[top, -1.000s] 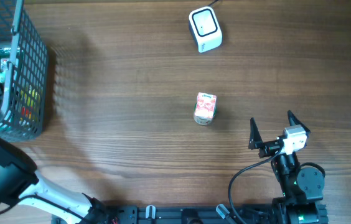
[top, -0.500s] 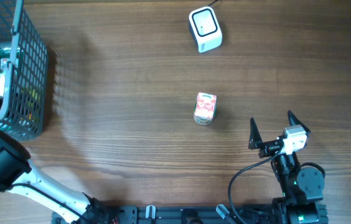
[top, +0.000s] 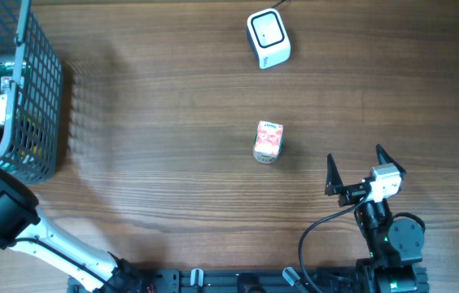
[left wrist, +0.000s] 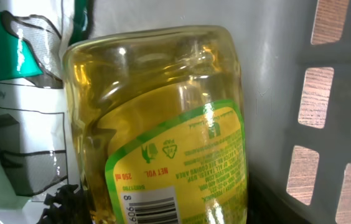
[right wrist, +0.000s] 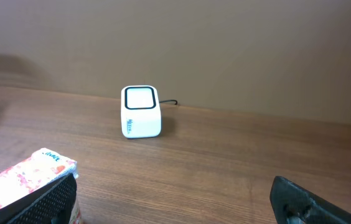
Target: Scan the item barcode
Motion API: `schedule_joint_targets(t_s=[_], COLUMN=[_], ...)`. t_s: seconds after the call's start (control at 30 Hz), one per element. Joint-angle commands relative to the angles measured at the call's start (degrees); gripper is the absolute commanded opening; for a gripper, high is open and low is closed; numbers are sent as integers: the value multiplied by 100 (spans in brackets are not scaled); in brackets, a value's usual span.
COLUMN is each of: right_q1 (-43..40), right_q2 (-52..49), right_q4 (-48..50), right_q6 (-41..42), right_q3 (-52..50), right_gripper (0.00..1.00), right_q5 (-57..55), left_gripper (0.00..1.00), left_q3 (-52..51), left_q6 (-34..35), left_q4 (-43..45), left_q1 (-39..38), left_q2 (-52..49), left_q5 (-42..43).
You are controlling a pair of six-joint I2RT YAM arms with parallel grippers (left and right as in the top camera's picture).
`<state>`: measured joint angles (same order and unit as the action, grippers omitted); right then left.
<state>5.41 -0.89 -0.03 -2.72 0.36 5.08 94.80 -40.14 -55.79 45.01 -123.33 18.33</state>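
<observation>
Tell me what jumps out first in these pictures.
A yellow bottle fills the left wrist view, inside the grey basket at the left of the table, its barcode showing. On the bare wood a white scanner sits at the far edge and a small pink pack lies in the middle. The right gripper stands open at the near right.

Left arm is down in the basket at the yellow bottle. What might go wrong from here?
The yellow bottle lies close to the basket wall, leaving the jaws little room; they may slip on the glossy plastic. Its barcode faces the wrist camera, so a grip from here might cover it or turn it away from the scanner.
</observation>
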Motion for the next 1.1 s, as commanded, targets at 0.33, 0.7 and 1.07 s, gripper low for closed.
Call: schedule_joint_targets(t_s=[0.33, 0.7, 1.07], right_q1=[-17, -17, -17], right_q2=[35, 35, 35], right_q4=[17, 17, 17], right_q6=[-28, -28, -28], right_q3=[-7, -7, -7], right_gripper=[100, 100, 100], right_q5=[-55, -55, -55], left_gripper=[66, 43, 43], left_q3=[-299, -146, 975], left_q6=[787, 820, 984], left_q4=[160, 153, 140], left_q1=[15, 15, 11], left_q2=[-24, 153, 1233], left_q5=[-234, -234, -236])
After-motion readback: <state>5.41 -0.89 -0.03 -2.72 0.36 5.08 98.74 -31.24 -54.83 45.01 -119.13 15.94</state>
